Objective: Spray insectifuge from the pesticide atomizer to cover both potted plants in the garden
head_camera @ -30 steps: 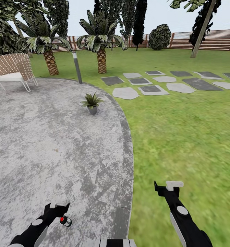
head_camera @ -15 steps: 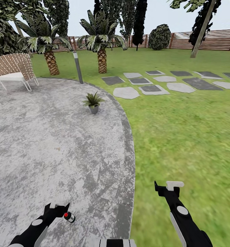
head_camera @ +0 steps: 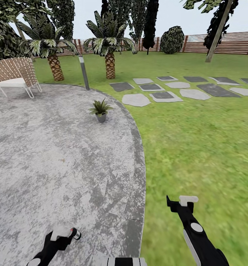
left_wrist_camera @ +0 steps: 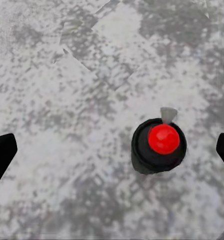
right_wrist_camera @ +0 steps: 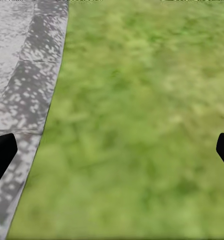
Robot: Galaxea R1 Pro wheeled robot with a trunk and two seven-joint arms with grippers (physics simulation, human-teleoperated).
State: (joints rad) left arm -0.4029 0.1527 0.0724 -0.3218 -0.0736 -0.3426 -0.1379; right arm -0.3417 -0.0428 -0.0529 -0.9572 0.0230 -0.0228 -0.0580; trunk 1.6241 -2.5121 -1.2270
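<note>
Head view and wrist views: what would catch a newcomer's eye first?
The red-capped spray bottle standing on the grey patio, seen from above between the left gripper's spread fingers. Next, the lone potted plant near the patio's far edge. The right gripper hangs open over the lawn.

The head camera sits high on the robot, looking forward and down across the paved patio [head_camera: 57,155] and lawn [head_camera: 197,147] out to the far fence [head_camera: 227,43], with both arms at its near edge. The left wrist camera stares straight down from close above the paving [left_wrist_camera: 66,75], its fingertips [left_wrist_camera: 0,155] spread wide around the pesticide atomizer [left_wrist_camera: 159,146] (seen top-on), which the head view shares [head_camera: 75,234]. The right wrist camera looks down just as closely at grass [right_wrist_camera: 142,125] and the patio's edge [right_wrist_camera: 36,85], the border also seen from the head.
</note>
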